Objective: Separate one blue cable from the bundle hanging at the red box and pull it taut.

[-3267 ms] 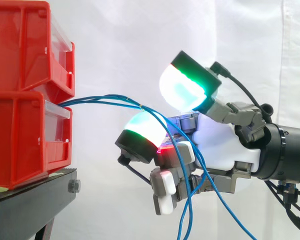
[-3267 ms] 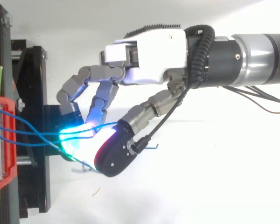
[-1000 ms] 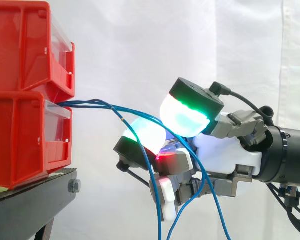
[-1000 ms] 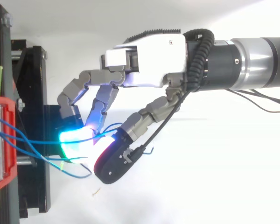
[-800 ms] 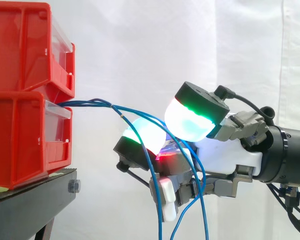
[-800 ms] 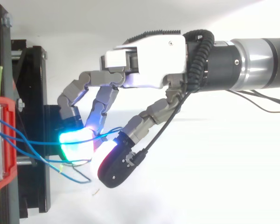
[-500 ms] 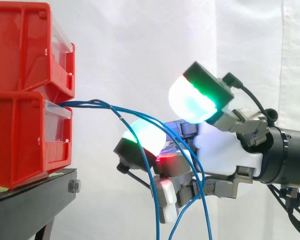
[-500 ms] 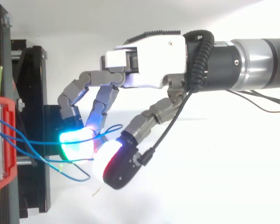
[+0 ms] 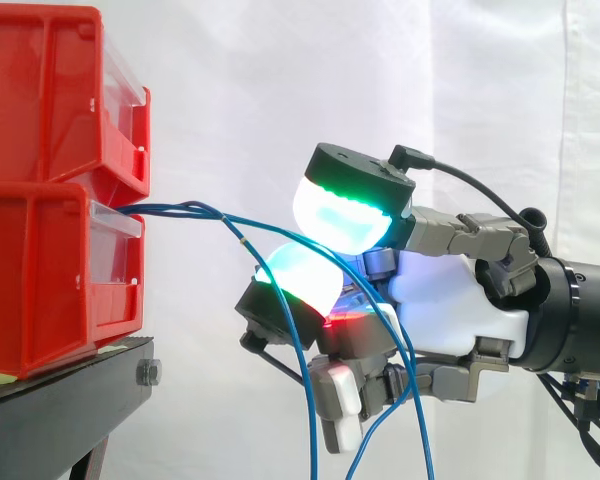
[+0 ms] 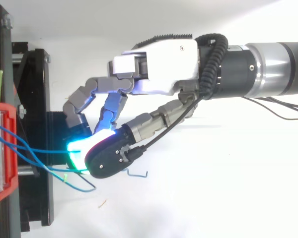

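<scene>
Red bins: Two red bins (image 9: 40, 200) sit one on top of the other at the left. They stand on a black stand (image 9: 60, 410), and a white curtain (image 9: 280, 80) hangs behind.
Blue cables: The blue cables (image 9: 215, 213) come out of the front of the lower bin, all close together. They run toward the hand in a soft curve and then hang down. They are loose, not pulled tight.
Hand: The hand (image 10: 159, 64) reaches in from the right. It is up in the air next to the bins and is not touching them.
Fingers: They are bent. The thumb pad (image 9: 340, 215) glows green and light blue. It sits right over a finger pad (image 9: 300, 280), and a blue cable (image 10: 44, 148) is pinched between the two.
Not sure: It looks like only one cable is caught, but the cables lie so close together there that it is hard to tell.
Loose end: From above, one cable end (image 10: 87, 187) curls out past the edge of the stand, just below the glowing pads.
</scene>
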Controlling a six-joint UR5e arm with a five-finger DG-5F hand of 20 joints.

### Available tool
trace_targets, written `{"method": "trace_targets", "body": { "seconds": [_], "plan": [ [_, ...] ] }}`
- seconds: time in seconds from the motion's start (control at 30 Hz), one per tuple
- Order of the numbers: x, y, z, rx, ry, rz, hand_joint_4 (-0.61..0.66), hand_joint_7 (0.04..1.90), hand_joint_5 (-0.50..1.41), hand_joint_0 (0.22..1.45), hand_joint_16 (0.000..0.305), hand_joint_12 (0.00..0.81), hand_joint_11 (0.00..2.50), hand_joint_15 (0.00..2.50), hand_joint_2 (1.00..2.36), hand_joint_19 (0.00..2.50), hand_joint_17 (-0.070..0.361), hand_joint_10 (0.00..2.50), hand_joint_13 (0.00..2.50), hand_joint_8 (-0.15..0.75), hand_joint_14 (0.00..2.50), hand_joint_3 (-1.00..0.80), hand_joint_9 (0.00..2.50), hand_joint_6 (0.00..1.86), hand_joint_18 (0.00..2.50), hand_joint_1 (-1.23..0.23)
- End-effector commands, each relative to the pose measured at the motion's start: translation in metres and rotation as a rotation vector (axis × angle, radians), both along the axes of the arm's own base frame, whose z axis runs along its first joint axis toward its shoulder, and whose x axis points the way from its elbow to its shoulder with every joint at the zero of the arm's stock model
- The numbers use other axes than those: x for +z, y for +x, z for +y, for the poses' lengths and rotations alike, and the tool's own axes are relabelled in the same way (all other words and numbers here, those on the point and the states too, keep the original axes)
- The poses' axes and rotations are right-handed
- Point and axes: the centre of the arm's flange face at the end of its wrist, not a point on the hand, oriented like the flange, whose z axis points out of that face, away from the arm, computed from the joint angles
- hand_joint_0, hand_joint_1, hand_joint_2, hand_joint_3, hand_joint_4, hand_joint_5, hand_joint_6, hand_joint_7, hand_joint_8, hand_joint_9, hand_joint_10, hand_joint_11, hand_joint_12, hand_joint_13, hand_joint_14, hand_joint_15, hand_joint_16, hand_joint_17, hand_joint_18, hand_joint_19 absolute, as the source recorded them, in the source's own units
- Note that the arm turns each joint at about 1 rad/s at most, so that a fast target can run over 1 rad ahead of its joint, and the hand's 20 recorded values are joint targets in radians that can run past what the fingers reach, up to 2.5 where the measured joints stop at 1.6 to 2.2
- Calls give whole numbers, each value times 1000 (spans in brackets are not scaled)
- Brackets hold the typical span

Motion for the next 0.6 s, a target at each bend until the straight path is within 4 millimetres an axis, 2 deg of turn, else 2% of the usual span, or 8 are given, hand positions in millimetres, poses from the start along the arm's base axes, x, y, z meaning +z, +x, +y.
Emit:
{"method": "trace_targets", "body": {
  "seconds": [0.0,0.4,0.57],
  "plan": [
    [0,0,0,0,0,-1,195,1201,-193,614,56,468,1082,640,1023,528,126,21,1053,389,20,-99,1068,881,979,-647],
    [0,0,-1,-2,-5,2,107,1151,-205,651,54,456,1095,647,1025,523,121,22,1045,376,23,-127,1047,888,965,-695],
    [-1,-1,-4,-26,-153,-15,92,1133,-211,669,54,455,1093,645,1023,521,121,25,1044,375,21,-152,1038,890,961,-699]
  ]
}}
